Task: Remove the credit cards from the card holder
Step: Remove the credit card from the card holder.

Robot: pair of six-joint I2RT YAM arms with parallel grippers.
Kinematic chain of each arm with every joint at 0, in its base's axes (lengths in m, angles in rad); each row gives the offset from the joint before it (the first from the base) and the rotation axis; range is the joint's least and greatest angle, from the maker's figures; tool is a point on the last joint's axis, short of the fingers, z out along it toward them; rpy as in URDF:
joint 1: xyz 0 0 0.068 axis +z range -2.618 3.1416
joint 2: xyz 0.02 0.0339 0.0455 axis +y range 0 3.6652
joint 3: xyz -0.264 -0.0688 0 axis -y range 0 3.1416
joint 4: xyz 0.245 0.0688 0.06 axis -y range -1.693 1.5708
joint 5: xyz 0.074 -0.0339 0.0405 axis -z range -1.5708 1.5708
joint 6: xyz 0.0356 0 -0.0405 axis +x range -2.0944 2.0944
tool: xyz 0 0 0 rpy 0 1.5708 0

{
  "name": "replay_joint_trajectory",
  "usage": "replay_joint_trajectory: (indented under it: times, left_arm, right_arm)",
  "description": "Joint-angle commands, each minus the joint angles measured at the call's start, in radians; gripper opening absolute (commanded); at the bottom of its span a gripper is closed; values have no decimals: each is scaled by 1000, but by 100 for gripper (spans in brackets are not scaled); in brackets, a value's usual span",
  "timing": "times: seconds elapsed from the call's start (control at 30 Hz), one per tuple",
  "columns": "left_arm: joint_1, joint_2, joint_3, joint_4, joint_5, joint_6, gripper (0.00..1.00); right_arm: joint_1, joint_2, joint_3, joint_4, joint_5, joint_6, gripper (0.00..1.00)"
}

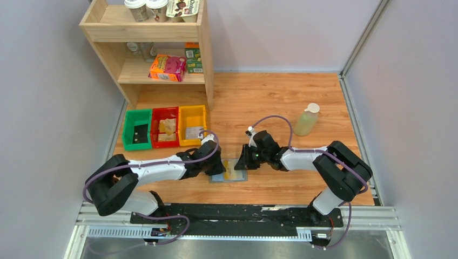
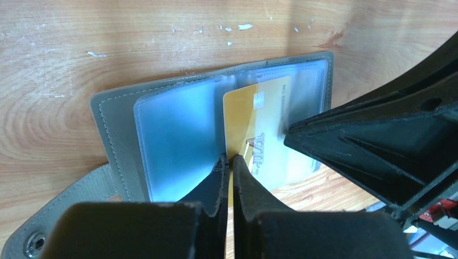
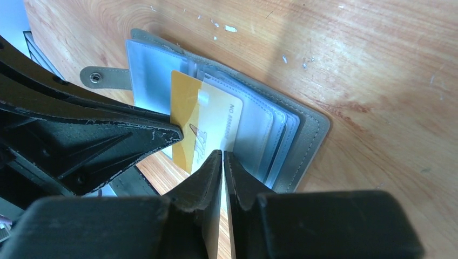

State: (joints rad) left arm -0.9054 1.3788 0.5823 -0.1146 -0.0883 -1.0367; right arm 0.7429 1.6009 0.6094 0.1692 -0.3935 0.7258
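The grey card holder (image 1: 238, 178) lies open on the wooden table between my two grippers, its snap tab (image 3: 102, 78) sticking out to one side. A yellow credit card (image 2: 243, 116) stands partly out of a pale bluish sleeve (image 2: 178, 135). My left gripper (image 2: 229, 158) is shut on that card's near edge. My right gripper (image 3: 222, 153) is shut on the edge of a clear sleeve of the card holder (image 3: 309, 135), just beside the card (image 3: 186, 116). In the top view the left gripper (image 1: 220, 166) and right gripper (image 1: 243, 161) meet over the wallet.
Green (image 1: 137, 129), red (image 1: 165, 127) and yellow (image 1: 192, 125) bins stand in a row at the back left, beside a wooden shelf (image 1: 162, 43) with boxes and cups. A pale green bottle (image 1: 307, 120) stands at the back right.
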Motion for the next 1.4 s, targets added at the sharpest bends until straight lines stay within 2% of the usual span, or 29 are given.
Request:
replay_joint_trajectory:
  times: [0.0,0.27,0.47,0.53,0.7,0.8,0.93,1.03,1.27,1.37]
  left_arm:
    - [-3,-41,-36,59,-4,-45,0]
    - [22,-158,-145,108,-18,-106,0]
    - [48,-207,-240,219,1,-141,1]
    - [48,-205,-246,239,5,-143,6]
    - [49,-198,-253,262,2,-151,34]
    - [51,-175,-262,269,-1,-163,40]
    - [56,-136,-311,355,10,-200,40]
    - [57,-124,-326,404,25,-220,35]
    - [57,-213,-311,348,-7,-189,0]
    - [62,-306,-285,230,-42,-165,0]
  right_arm:
    - [4,36,-20,-109,77,-31,14]
    - [4,45,-19,-126,90,-34,13]
    - [3,48,-16,-126,87,-34,12]
    - [4,51,-14,-126,88,-35,12]
    - [4,51,-13,-126,85,-34,12]
    - [4,50,-14,-126,87,-35,12]
    - [3,50,-14,-125,85,-35,12]
    - [3,53,-16,-123,85,-35,12]
    - [4,47,-19,-125,88,-35,12]
    - [3,48,-19,-125,88,-35,12]
